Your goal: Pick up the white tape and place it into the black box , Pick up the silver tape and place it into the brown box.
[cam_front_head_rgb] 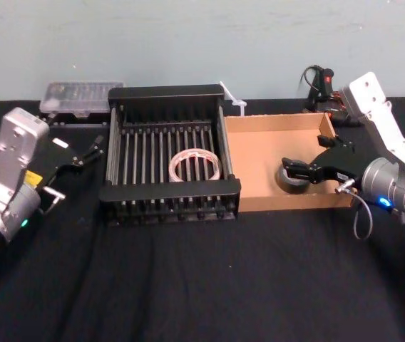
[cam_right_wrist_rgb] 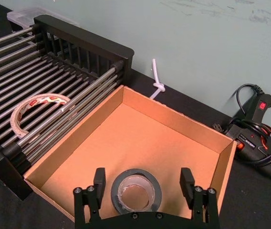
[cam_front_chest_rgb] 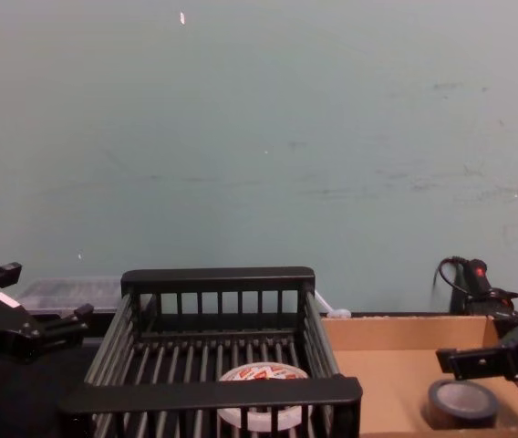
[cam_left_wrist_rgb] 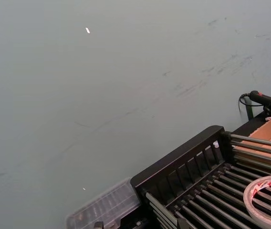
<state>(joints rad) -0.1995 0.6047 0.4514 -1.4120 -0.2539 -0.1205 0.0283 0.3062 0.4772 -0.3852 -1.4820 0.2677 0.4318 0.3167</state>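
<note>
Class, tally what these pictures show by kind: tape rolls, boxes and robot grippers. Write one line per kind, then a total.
Tape rolls: 2 (round white red-marked roll, dark grey-silver roll)
Boxes: 3 (black slatted crate, shallow brown cardboard tray, clear plastic box)
Grippers: 2 (left gripper, right gripper)
Total: 7

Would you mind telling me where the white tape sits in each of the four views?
Head view: white tape lies flat on the floor of the black box, right of centre.
Left wrist view: white tape on the floor bars, cut by the picture's edge.
Right wrist view: white tape partly behind the side rails nearest the brown box.
Chest view: white tape low, behind the front rim.
Shared landmark: the black box's barred back wall.
</note>
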